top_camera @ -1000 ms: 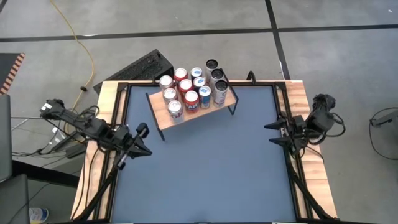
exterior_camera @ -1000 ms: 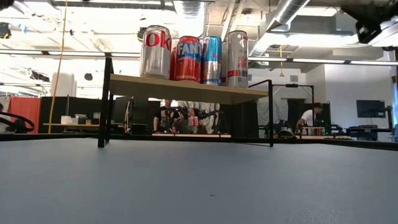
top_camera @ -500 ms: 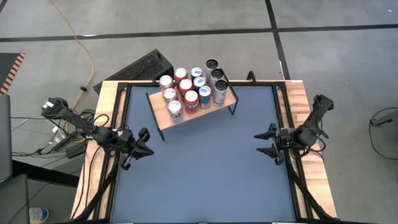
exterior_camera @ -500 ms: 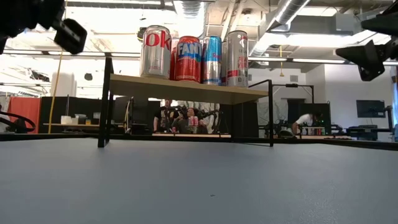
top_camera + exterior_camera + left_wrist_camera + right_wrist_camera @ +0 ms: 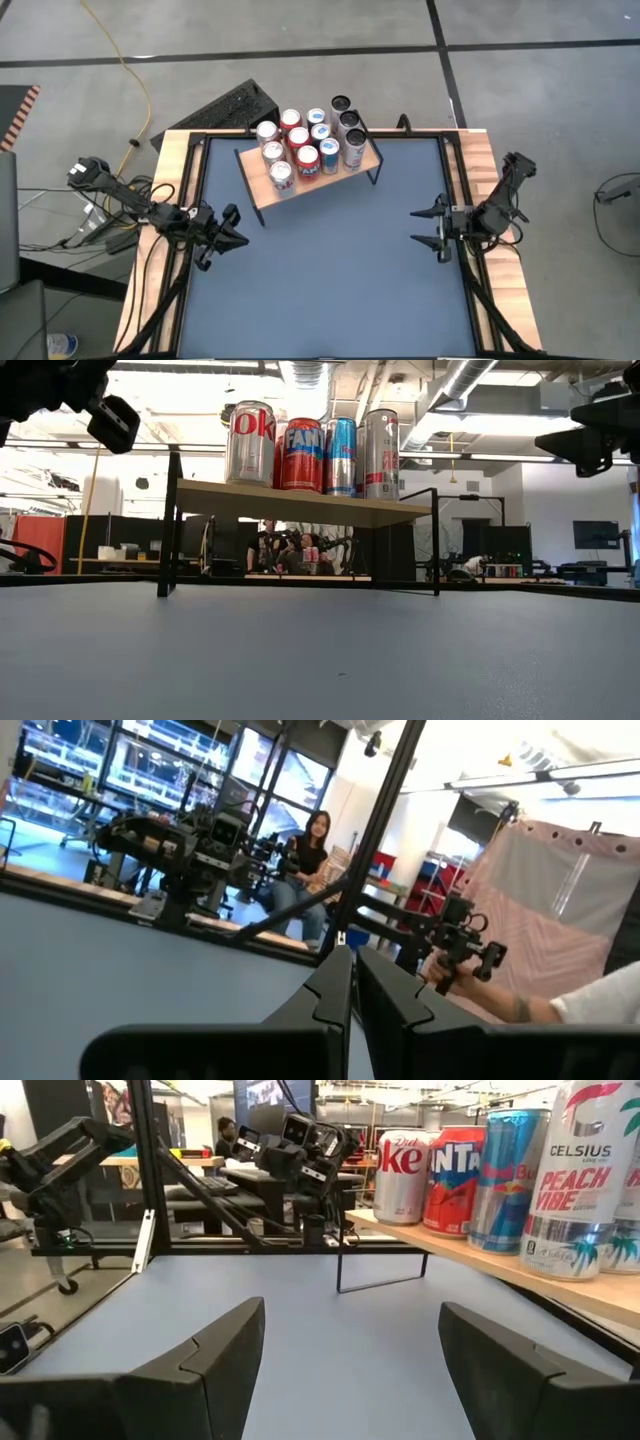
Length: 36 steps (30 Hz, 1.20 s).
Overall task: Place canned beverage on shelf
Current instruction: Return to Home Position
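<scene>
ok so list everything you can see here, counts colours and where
shelf: 1, light wood top, black legs, far side of table
silver cans: 3, silver, leftmost row on shelf
red cans: 3, red, next row
blue cans: 3, blue, third row
tall cans: 3, white, dark tops, rightmost row
table: 1, blue-grey top, wooden edges
cable: 1, yellow, floor beyond table
person: at least 1, seated in room behind
left gripper: 1, black, shut, table's left edge
right gripper: 1, black, open, table's right edge

Cans (image 5: pixel 300 455) atop the shelf (image 5: pixel 300 503)
</scene>
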{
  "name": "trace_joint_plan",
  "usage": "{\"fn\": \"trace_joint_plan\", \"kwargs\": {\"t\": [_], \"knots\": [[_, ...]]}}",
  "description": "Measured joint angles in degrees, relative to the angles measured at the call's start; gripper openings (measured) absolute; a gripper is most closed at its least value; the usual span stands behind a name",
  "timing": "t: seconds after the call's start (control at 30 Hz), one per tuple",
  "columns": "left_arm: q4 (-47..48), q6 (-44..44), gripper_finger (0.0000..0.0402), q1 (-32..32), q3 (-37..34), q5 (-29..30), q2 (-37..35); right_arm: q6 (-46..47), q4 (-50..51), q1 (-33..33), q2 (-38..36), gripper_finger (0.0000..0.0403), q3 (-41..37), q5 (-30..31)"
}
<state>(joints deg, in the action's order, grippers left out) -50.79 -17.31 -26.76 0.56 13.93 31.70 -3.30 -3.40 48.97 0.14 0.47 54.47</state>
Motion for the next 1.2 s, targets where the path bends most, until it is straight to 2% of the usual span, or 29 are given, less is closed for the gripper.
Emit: {"fn": "trace_joint_plan", "kwargs": {"t": [0.23, 0.3, 0.4, 0.47, 0.6, 0.67, 0.9, 0.97, 1.2], "knots": [[-0.06, -2.97, 0.0008, -0.02, 1.47, -1.00, -0.10, -0.19, -0.05, 0.02, 0.00, 0.0292, -0.04, -0.11], [-2.52, -5.11, 0.0008, -0.03, 3.07, -5.71, -0.99, 0.36, -0.04, 0.02, 0.00, 0.0292, -0.05, -0.15], [-1.69, -1.36, 0.0008, 0.72, 3.00, -18.55, -4.65, 1.68, -0.08, 0.02, 0.00, 0.0292, -0.07, -0.28], [1.11, -2.17, 0.0008, 1.29, 2.65, -26.01, -8.05, 1.69, -0.04, 0.02, 0.00, 0.0292, -0.07, -0.29], [6.29, -2.85, 0.0008, 1.75, 2.68, -29.37, -16.41, 1.71, -0.09, 0.02, 0.00, 0.0292, -0.09, -0.32], [12.71, -1.19, 0.0008, 1.67, 2.70, -27.14, -20.03, 1.74, -0.06, 0.02, 0.02, 0.0292, -0.09, -0.32], [34.89, 4.02, 0.0008, 1.75, 2.67, -6.70, -31.57, 1.76, -0.06, 0.02, 0.00, 0.0292, -0.11, -0.35], [35.97, 5.27, 0.0008, 1.75, 2.76, -1.23, -31.65, 1.76, -0.06, 0.02, 0.00, 0.0292, -0.11, -0.32], [37.25, 8.54, 0.0008, 1.77, 2.82, 7.91, -31.45, 1.77, -0.04, 0.02, 0.00, 0.0292, -0.11, -0.40]]}}
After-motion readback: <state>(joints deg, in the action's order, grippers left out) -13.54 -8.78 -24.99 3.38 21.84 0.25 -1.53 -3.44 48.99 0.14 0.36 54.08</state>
